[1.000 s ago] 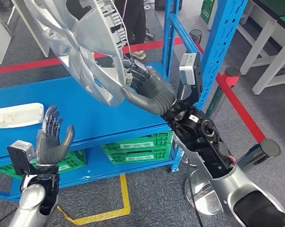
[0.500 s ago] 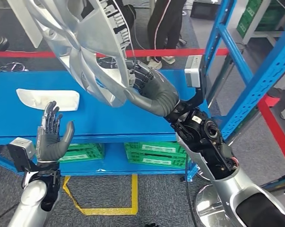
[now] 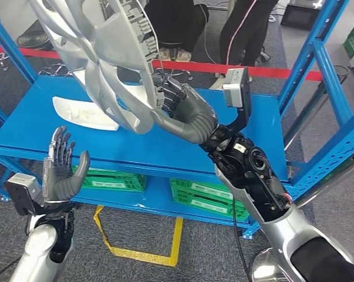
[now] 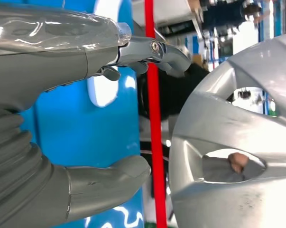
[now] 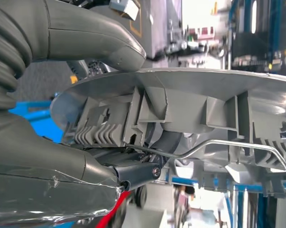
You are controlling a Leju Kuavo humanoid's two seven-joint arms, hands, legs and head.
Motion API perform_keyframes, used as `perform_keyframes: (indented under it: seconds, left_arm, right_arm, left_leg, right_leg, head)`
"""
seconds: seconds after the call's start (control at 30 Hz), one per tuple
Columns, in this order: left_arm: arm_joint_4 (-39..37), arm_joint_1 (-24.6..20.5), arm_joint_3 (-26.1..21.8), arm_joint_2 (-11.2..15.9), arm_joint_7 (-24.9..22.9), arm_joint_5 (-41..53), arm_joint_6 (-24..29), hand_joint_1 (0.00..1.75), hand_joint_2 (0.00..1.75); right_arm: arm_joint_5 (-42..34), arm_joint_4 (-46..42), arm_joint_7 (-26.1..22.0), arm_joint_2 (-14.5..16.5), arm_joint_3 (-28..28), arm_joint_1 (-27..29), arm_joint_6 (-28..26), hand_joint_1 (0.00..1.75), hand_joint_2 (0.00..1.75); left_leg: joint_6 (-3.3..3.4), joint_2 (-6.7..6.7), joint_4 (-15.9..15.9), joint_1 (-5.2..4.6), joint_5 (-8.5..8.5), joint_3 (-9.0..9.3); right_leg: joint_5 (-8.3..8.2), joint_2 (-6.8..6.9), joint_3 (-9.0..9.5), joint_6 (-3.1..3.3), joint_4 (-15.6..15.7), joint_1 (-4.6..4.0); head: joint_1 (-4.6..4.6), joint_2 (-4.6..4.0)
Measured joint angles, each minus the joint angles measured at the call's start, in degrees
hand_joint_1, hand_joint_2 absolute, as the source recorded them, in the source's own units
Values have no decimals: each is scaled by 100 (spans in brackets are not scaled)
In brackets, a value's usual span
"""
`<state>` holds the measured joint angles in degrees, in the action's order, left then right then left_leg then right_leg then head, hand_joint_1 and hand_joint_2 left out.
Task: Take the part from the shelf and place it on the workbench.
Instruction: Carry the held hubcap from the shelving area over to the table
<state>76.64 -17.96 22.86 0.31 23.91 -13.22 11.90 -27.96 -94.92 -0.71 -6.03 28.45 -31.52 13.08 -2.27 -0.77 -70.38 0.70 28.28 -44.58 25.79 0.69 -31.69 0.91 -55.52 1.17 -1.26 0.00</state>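
Observation:
A large silver wheel cover (image 3: 100, 53) hangs in the air above the blue shelf (image 3: 166, 147), tilted, its spoked face toward me. My right hand (image 3: 184, 108) grips its rim, thumb under and fingers over the edge; the right wrist view shows the rim (image 5: 177, 95) clamped between thumb and fingers. My left hand (image 3: 61, 170) is raised in front of the shelf's near edge, palm sideways, fingers up, holding nothing. In the left wrist view the left hand (image 4: 98, 118) stands apart from the cover's silver face (image 4: 238, 142).
A white elongated part (image 3: 84, 114) lies on the shelf behind the cover. Green crates (image 3: 201, 194) sit on the lower shelf. Blue uprights (image 3: 330, 70) rise at right. A red barrier belt (image 3: 263, 71) and two persons' legs (image 3: 237, 35) lie beyond. Yellow floor marking (image 3: 139, 252) is below.
The whole picture has shifted, so the camera turned; the shelf now spreads further right. My right hand keeps its grip on the wheel cover and my left hand stays raised and empty.

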Motion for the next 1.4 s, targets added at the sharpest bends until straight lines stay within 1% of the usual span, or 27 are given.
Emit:
perform_keyframes:
  seconds: [0.03, 0.07, 0.1, 0.17, 0.23, 0.3, 0.33, 0.4, 0.47, 0.53, 0.57, 0.6, 0.67, 0.7, 0.77, 0.8, 0.83, 0.9, 0.97, 1.03, 1.07, 1.1, 1.13, 1.2, 1.27, 1.33, 1.4]
  left_arm:
    - [-11, 9, 0, 0, 1, -1, 3, 0, 175]
    - [-21, 15, 0, 1, 1, -1, 7, 0, 175]
    - [-27, 16, 0, 3, 3, -2, 10, 0, 175]
    - [-31, 5, 0, 3, 10, -2, 23, 0, 175]
    - [-31, -5, 0, -1, 18, -4, 38, 0, 175]
    - [-31, -6, 0, -2, 20, -6, 45, 0, 175]
    - [-30, -5, 0, -2, 22, -7, 50, 0, 175]
    - [-29, -13, 0, -8, 29, -4, 58, 0, 175]
    - [-30, -10, 0, -20, 31, -1, 68, 0, 175]
    - [-31, 6, 0, -26, 22, 2, 77, 0, 175]
    - [-31, 11, 0, -27, 18, 2, 79, 0, 175]
    - [-31, 13, 0, -27, 16, 2, 80, 0, 175]
    - [-32, 13, 0, -27, 16, 7, 82, 0, 175]
    - [-32, 10, 0, -26, 14, 12, 86, 0, 175]
    - [-33, 14, 0, -22, 7, 30, 108, 0, 175]
    - [-32, 22, -1, -16, 1, 41, 119, 0, 175]
    - [-32, 35, -2, -8, -3, 56, 128, 0, 175]
    - [-31, 38, -4, 12, -9, 86, 134, 0, 175]
    - [-31, 35, -4, 22, -24, 115, 144, 0, 175]
    - [-31, 65, -4, 33, -57, 148, 165, 0, 175]
    - [-31, 81, -5, 42, -72, 169, 173, 0, 175]
    - [-30, 90, -7, 53, -80, 190, 179, 0, 175]
    - [-25, 94, -11, 64, -84, 214, 181, 0, 175]
    - [-4, 92, -30, 80, -86, 260, 181, 0, 175]
    - [20, 97, -54, 95, -95, 303, 184, 0, 175]
    - [54, 116, -81, 117, -123, 338, 195, 0, 175]
    - [114, 133, -102, 137, -159, 368, 218, 0, 175]
  right_arm:
    - [-18, 4, 1, 0, 6, 5, 4, 175, 175]
    - [-40, 12, 2, 0, 15, 9, 9, 175, 175]
    - [-60, 20, 3, 0, 25, 12, 14, 175, 175]
    - [-80, 31, 1, 0, 37, 13, 27, 175, 175]
    - [-82, 34, -2, -2, 42, 12, 43, 175, 175]
    - [-82, 39, -3, -2, 48, 14, 56, 175, 175]
    - [-81, 43, -2, -3, 49, 17, 56, 175, 175]
    - [-79, 47, 2, -8, 48, 31, 44, 175, 175]
    - [-79, 48, 3, -22, 44, 65, 20, 175, 175]
    - [-78, 48, 6, -32, 43, 112, -2, 175, 175]
    - [-77, 49, 9, -37, 43, 131, -8, 175, 175]
    - [-76, 49, 14, -42, 43, 144, -13, 175, 175]
    - [-75, 50, 21, -55, 43, 153, -16, 175, 175]
    - [-78, 51, 20, -60, 42, 151, -15, 175, 175]
    - [-81, 53, 16, -66, 42, 151, -7, 175, 175]
    - [-83, 53, 16, -66, 44, 150, -3, 175, 175]
    - [-83, 56, 18, -66, 46, 152, -1, 175, 175]
    - [-83, 62, 22, -66, 46, 152, -2, 175, 175]
    - [-83, 66, 20, -67, 40, 153, -2, 175, 175]
    - [-90, 73, 21, -68, 41, 154, 3, 175, 175]
    - [-100, 81, 24, -68, 44, 156, 9, 175, 175]
    - [-117, 90, 27, -68, 46, 159, 15, 175, 175]
    - [-139, 99, 29, -68, 48, 162, 22, 175, 175]
    - [-172, 110, 25, -69, 46, 162, 36, 175, 175]
    - [-181, 119, 15, -72, 46, 160, 53, 175, 175]
    - [-184, 130, 14, -73, 49, 164, 63, 175, 175]
    - [-186, 141, 17, -77, 48, 179, 63, 175, 175]
  left_leg:
    - [-13, 22, -176, 17, 3, -113]
    - [-20, 42, -115, 30, -97, -101]
    - [-21, 82, 179, 38, -279, 38]
    - [3, 361, 1023, 5, -635, 477]
    - [60, 551, 1486, -48, -753, 715]
    - [126, 430, 1528, -64, -732, 731]
    - [154, 356, 1538, -55, -727, 745]
    - [230, 207, 1556, -28, -720, 783]
    - [288, 57, 1560, -24, -704, 814]
    - [302, -117, 1558, -31, -690, 841]
    - [302, -209, 1557, -32, -683, 858]
    - [296, -304, 1554, -32, -675, 878]
    - [266, -485, 1540, -32, -652, 909]
    - [241, -566, 1528, -29, -647, 901]
    - [173, -706, 1528, -2, -667, 850]
    - [135, -782, 1538, 10, -690, 826]
    - [103, -775, 1542, 16, -695, 810]
    - [51, -498, 1311, -17, -559, 688]
    - [10, -117, 607, -26, -230, 334]
    - [-24, 4, -88, 1, -17, -44]
    - [-35, 25, -167, 14, -50, -102]
    - [-41, 51, -2, 25, -178, -34]
    - [-41, 113, 372, 32, -368, 153]
    - [-7, 356, 1200, 8, -663, 586]
    - [64, 438, 1542, -39, -731, 769]
    - [144, 284, 1551, -52, -726, 785]
    - [221, 158, 1582, -33, -720, 841]
  right_leg:
    - [13, 82, 8, 4, 0, -4]
    - [29, 158, 20, 1, 0, -5]
    - [48, 229, 40, -12, 0, -5]
    - [105, 351, 90, -62, -5, -33]
    - [158, 466, 139, -120, 2, -84]
    - [200, 596, 194, -176, 28, -99]
    - [247, 583, 205, -206, 11, -84]
    - [477, 339, 66, -239, -340, -45]
    - [832, 30, -339, -244, -1169, -31]
    - [968, -53, -715, -247, -1805, -35]
    - [863, -65, -767, -241, -1805, -35]
    - [650, -92, -710, -228, -1568, -32]
    - [151, -310, -414, -189, -752, -11]
    - [11, -446, -267, -176, -402, 5]
    - [-33, -586, -132, -160, -122, 4]
    - [-31, -531, -100, -149, -78, 1]
    - [-47, -458, -80, -125, -59, 2]
    - [-76, -298, -34, -66, 0, 14]
    - [-77, -133, -18, -21, 20, -8]
    - [-60, 36, -15, 0, 20, -26]
    - [-51, 118, -12, 2, 20, -27]
    - [-39, 193, -6, -4, 19, -27]
    - [-25, 263, 6, -17, 19, -27]
    - [19, 388, 33, -66, 14, -52]
    - [62, 490, 67, -127, 13, -85]
    - [109, 576, 110, -193, 19, -78]
    - [279, 401, 63, -246, -185, -39]
  head:
    - [5, 0]
    - [11, 0]
    - [15, 0]
    - [40, 0]
    - [26, 0]
    - [-13, 0]
    - [-28, 0]
    - [-60, 0]
    - [-125, 0]
    - [-176, 0]
    - [-191, 0]
    - [-206, 0]
    - [-245, 0]
    - [-246, 0]
    - [-240, 0]
    - [-238, 0]
    - [-236, 0]
    - [-172, 0]
    - [-94, 0]
    - [-56, 0]
    - [-37, 0]
    - [-20, 0]
    - [-5, 0]
    - [14, 0]
    - [-2, 0]
    - [-29, 0]
    - [-49, 0]
